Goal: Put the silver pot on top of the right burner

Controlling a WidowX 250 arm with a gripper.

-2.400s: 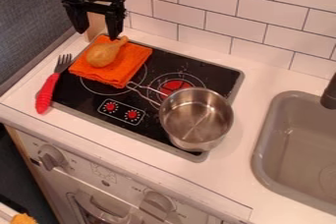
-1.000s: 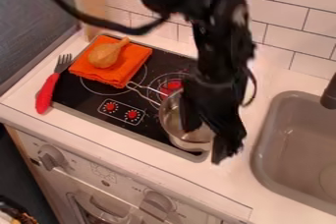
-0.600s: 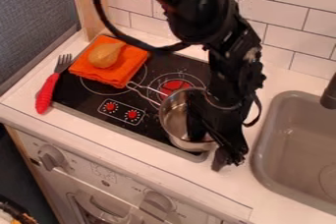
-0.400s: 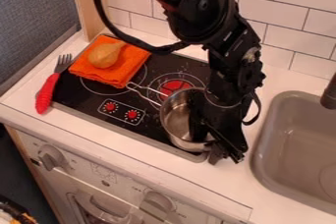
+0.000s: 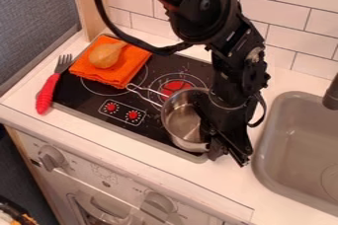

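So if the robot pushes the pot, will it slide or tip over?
It would probably slide: the pot is shiny metal and the stove top looks smooth. Tipping seems less likely, since it looks wide for its height. The long, thin handle might swing round if the push is off to one side.

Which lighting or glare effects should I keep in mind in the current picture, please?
In the camera view, pale highlights streak the inside of the round silver metal pot; in the same view, small light specks, perhaps glints, dot the flat black stovetop, and the black end effector is dark enough to lose detail.
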